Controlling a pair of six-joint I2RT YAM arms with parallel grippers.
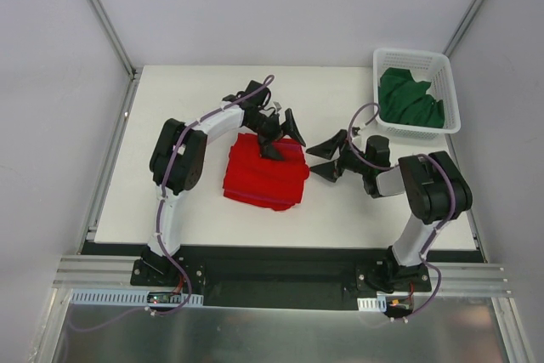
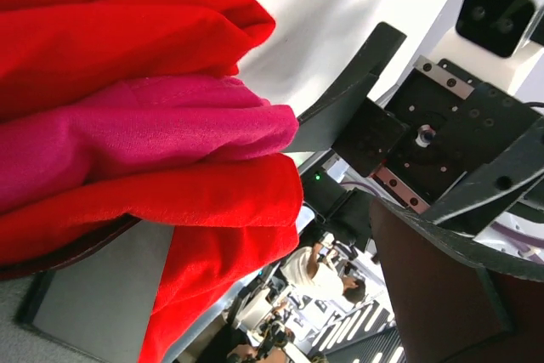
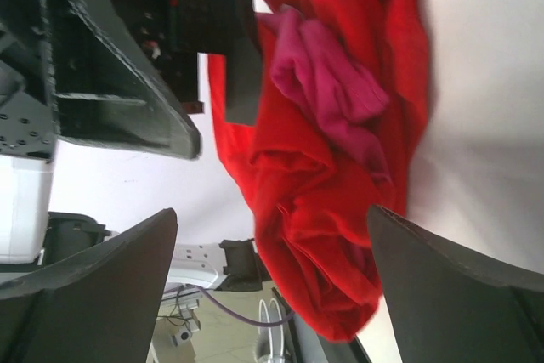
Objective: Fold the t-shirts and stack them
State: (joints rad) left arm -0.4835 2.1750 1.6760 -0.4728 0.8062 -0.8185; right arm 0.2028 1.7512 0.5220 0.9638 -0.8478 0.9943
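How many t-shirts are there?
3. The red t-shirt lies folded on the table, the pink t-shirt is tucked inside its folds, and the green t-shirt sits in the white basket. More may hide underneath.

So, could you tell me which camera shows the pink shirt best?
The left wrist view: the pink shirt lies close and large between red shirt folds. The right wrist shows a smaller bunch; the top view shows almost none.

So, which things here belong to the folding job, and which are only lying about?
Job:
red shirt, on the table
pink shirt, between the red folds
green shirt, in the basket

Not the job:
basket
table
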